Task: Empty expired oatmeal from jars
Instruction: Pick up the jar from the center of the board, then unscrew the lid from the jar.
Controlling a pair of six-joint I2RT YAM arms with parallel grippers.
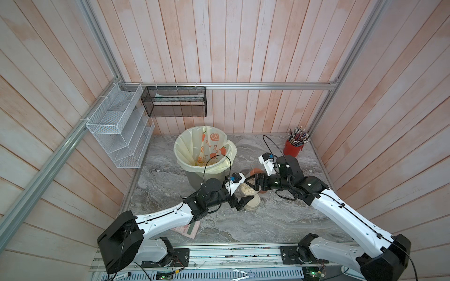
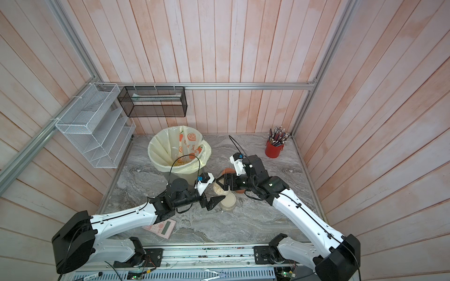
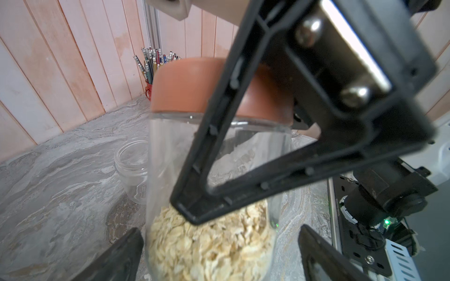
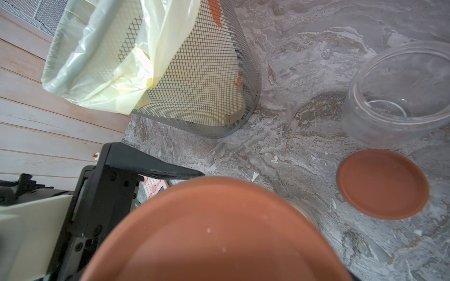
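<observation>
On the marble desk [image 1: 280, 219] my right fingers [image 4: 158, 169] clench the terracotta lid [image 4: 219, 231] of the oatmeal jar [image 3: 214, 245], presumably to unscrew it; left fingers [image 3: 117, 255], released, flank the jar to brace.

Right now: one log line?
left gripper open around oat jar | right gripper shut on terracotta lid | empty jar uncapped

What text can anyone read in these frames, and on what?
Nothing legible.
Bin liner: lettering among the orange prints, too blurred to read.
Pink calculator: key markings too small to read.
Jar lid: plain terracotta, no label visible.
</observation>
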